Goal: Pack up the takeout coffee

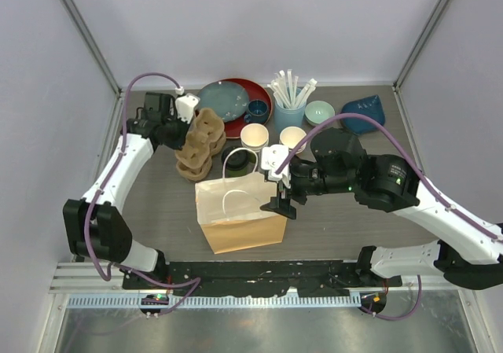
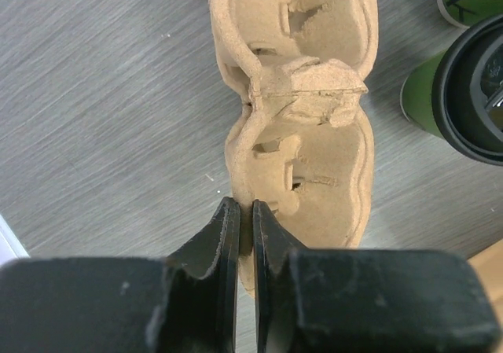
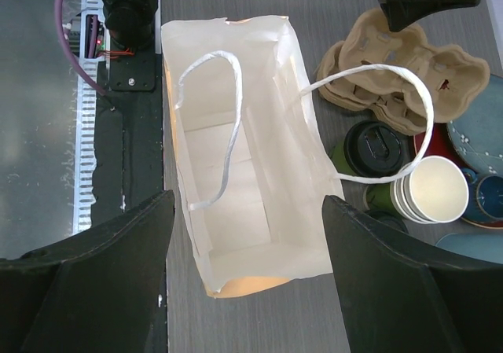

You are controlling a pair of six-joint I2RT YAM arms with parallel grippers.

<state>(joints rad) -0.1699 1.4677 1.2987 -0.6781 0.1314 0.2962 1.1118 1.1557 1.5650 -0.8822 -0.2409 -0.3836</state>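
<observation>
A green-sided takeout coffee cup with a black lid (image 2: 471,86) (image 3: 376,145) stands just behind the paper bag, its lid (image 1: 238,161) showing under the bag's handle. My left gripper (image 2: 245,204) (image 1: 187,115) is shut on the rim of the brown pulp cup carrier (image 2: 306,156) (image 1: 203,137), which lies to the cup's left. The brown paper bag (image 1: 236,207) (image 3: 236,148) stands open at the table's middle, with nothing inside. My right gripper (image 3: 247,198) (image 1: 281,196) hangs open over the bag's mouth near its right edge, holding nothing.
Two stacks of lidless cream-rimmed cups (image 1: 254,135) (image 1: 292,138) stand behind the bag. A blue cup of white straws (image 1: 289,113), a red plate (image 1: 263,93) bearing a grey-blue dish, a pale green bowl (image 1: 319,112) and a blue object (image 1: 363,109) line the back.
</observation>
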